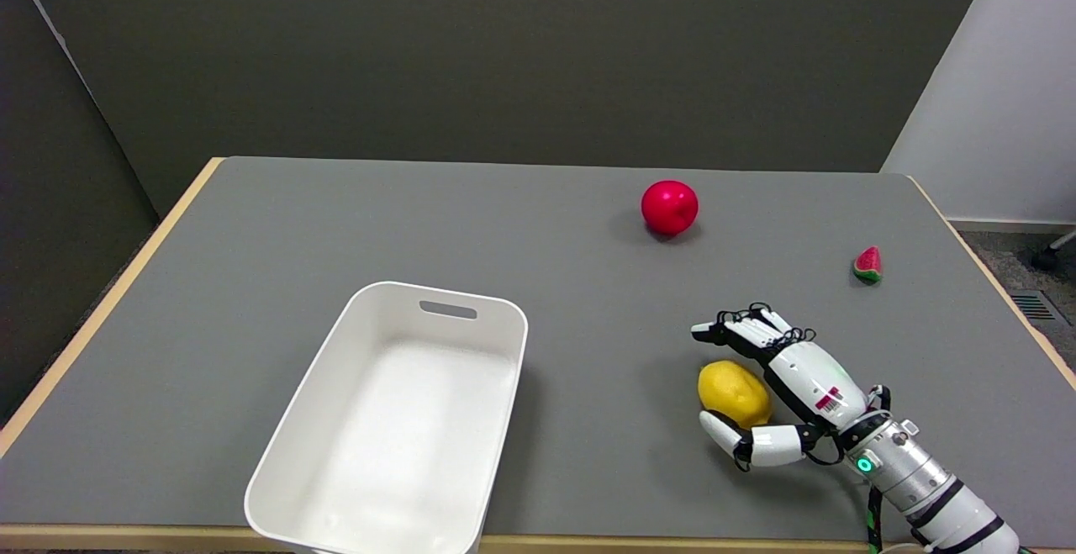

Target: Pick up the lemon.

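White bin (395, 419) nearest camera, left of lemon (734, 392). Lemon on worktop (252, 285), cradled by right hand (786, 390) — fingers beyond it, thumb on near side, spread, not clamped; contact unclear. Risk: round fruit squirts left toward bin if closure uneven. Near worktop edge in front of lemon — over a lemon's width away. Open room beyond lemon; red apple (669, 208), watermelon slice (867, 266) well apart.
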You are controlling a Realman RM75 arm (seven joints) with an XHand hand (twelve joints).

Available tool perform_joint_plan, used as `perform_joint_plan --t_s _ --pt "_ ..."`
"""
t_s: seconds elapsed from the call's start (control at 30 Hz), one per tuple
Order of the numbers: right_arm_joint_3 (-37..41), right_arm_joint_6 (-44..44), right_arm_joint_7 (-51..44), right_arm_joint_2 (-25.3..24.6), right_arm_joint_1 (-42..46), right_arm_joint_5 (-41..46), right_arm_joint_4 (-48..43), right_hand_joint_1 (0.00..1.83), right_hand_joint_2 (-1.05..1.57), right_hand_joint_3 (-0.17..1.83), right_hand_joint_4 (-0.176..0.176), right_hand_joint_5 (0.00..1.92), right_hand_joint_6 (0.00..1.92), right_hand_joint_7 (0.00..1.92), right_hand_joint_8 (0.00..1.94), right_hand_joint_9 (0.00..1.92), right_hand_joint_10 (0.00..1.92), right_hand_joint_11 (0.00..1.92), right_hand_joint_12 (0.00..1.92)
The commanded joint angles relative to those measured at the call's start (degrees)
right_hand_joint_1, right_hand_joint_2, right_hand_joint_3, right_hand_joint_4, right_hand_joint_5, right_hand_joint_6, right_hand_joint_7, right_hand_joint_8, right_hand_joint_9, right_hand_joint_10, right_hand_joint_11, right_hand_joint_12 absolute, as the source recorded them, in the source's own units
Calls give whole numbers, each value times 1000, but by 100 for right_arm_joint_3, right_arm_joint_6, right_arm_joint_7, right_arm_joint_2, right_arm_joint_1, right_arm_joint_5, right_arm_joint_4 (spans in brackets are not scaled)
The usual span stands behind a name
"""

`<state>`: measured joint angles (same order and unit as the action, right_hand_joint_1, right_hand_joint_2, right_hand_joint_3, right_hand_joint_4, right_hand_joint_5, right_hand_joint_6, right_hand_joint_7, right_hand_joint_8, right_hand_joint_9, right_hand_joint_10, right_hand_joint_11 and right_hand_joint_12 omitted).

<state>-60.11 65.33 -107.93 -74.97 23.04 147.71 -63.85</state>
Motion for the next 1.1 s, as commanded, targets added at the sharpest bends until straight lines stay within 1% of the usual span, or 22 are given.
perform_joint_plan --t_s 0.03,0.13,0.23,0.33,0.4,0.47,0.53,0.6,0.63,0.67,0.7,0.73,0.77,0.8,0.83,0.87,0.9,0.97,1.1 --pt "-21 -15 83 80 -109 -4 373 601 634 873 -123 292 578 394 545 267 927 31 1257" --pt "5 -4 83 83 -112 -4 427 602 633 873 -123 292 579 394 545 268 927 41 1264" --pt "24 216 83 130 -212 -4 602 607 634 875 -122 294 582 397 547 280 933 59 1279" --pt "33 690 83 237 -370 -4 912 712 659 898 -114 321 632 447 590 371 1018 203 1428" --pt "35 913 83 287 -468 2 1032 888 725 926 -106 373 748 510 642 451 1100 364 1589" --pt "56 1028 83 293 -539 4 1081 1036 819 972 -95 368 811 572 753 526 1180 458 1667" --pt "80 1209 38 293 -635 4 1161 1235 876 983 -74 393 1069 604 961 565 1304 570 1776" --pt "83 1404 35 298 -735 4 1279 1568 969 539 -87 424 1202 642 1124 631 1579 631 1829" --pt "76 1590 35 319 -822 4 1414 1696 892 577 -87 459 1332 673 1255 691 1559 672 1870" --pt "75 1696 35 331 -859 4 1499 1781 775 725 -84 494 1467 703 1383 751 1473 709 1909" --pt "69 1842 60 346 -934 4 1629 1815 678 863 -65 517 1553 720 1489 815 1444 758 1921" --pt "67 2006 73 349 -1020 4 1759 1826 594 988 -42 532 1615 731 1580 875 1439 808 1921" --pt "73 2098 81 349 -1072 4 1830 1802 585 1064 -24 539 1669 731 1683 863 1550 903 1921" --pt "81 2197 89 349 -1143 4 1918 1739 642 1116 -7 538 1729 721 1823 781 1793 1062 1921" --pt "83 2306 136 349 -1226 4 1987 1708 659 1161 1 544 1767 721 1908 749 1921 1156 1921" --pt "88 2348 187 349 -1258 4 2002 1711 640 1191 -1 554 1777 729 1926 766 1921 1172 1921" --pt "90 2386 265 349 -1293 4 1999 1698 619 1223 0 568 1783 753 1906 792 1921 1187 1921" --pt "98 2427 395 357 -1369 4 1909 1557 573 1290 14 622 1758 902 1595 904 1921 1195 1921" --pt "79 2366 592 338 -1499 4 1423 1558 555 1318 7 638 1765 921 1594 913 1921 1222 1921"
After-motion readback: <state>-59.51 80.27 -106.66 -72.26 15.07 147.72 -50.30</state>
